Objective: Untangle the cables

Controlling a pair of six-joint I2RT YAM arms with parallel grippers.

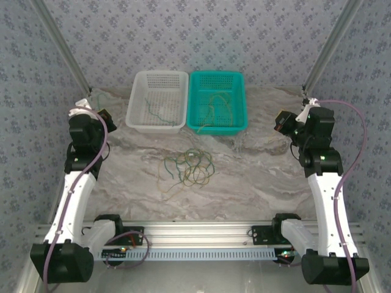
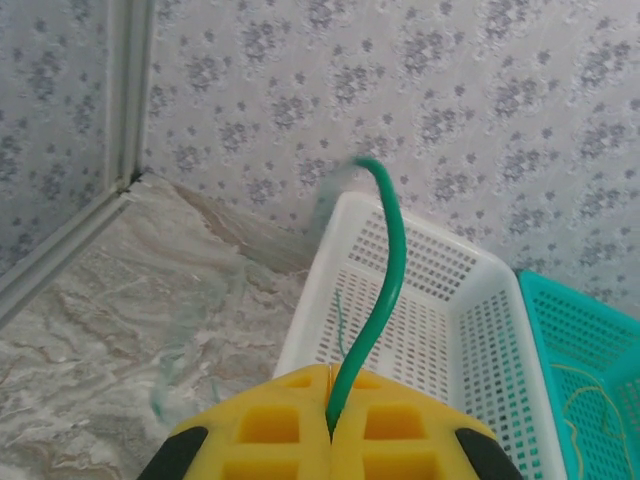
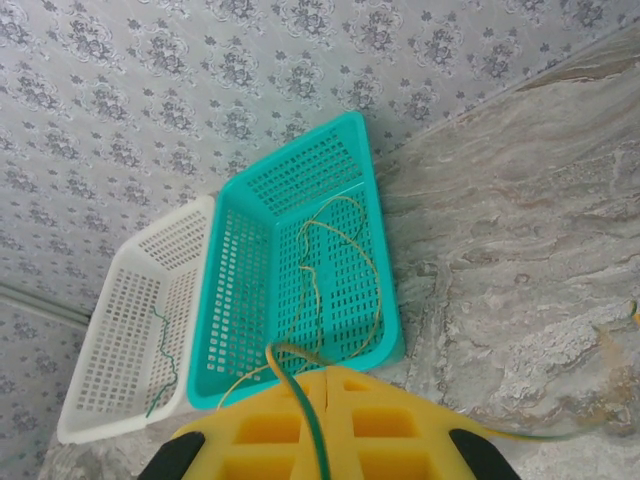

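A loose tangle of cables (image 1: 188, 168), thin dark green and yellow-tan strands in overlapping loops, lies on the marbled tabletop (image 1: 263, 177) between the two arms. It sits just in front of two baskets standing side by side at the back wall: one white basket (image 1: 156, 127) on the left and one teal basket (image 1: 217, 129) on the right. The white basket holds a lone green wire (image 3: 168, 345). The teal basket holds a few yellow-tan wires (image 3: 314, 285), too intertwined to count, as is the tangle. The two grippers are raised at the sides, well apart from the tangle. The left gripper (image 2: 330, 378) has its yellow pads pressed together on one green cable (image 2: 395, 265) that arcs up in front of the white basket. The right gripper (image 3: 328, 378) is also closed, apparently pinching a single yellow-and-green strand (image 3: 303, 400). The step looks like sorting by color. Each held strand is best carried fully over its basket and released only once its free end hangs clear of the other loops.
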